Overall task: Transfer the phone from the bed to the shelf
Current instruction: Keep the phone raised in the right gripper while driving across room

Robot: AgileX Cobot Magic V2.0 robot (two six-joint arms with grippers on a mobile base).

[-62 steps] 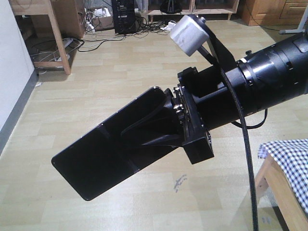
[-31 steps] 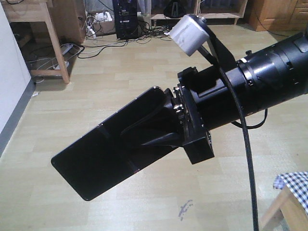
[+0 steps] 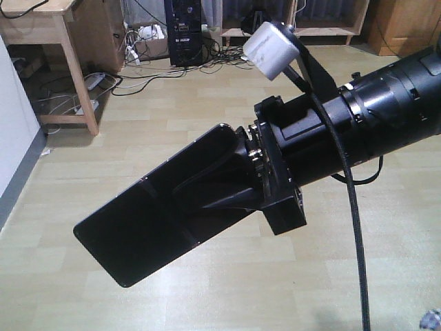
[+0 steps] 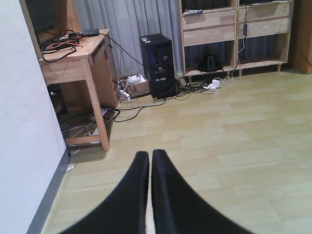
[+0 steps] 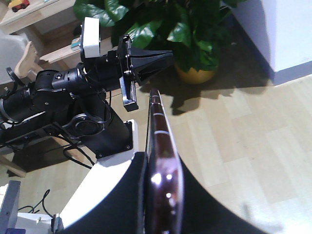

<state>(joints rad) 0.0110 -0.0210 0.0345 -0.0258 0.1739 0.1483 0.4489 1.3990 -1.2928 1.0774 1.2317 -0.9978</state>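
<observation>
Phone (image 3: 131,241) part-covered | right tool (image 3: 186,189) clamped on it | left tool (image 4: 150,157) closed, empty

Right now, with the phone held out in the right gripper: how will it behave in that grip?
Likely slippery: the phone is glossy, and the right gripper grips it toward one end. Probably stiff: it juts out flat with no sag, though a crease crosses its middle. Likely fragile if dropped, since a hard floor lies below.
</observation>
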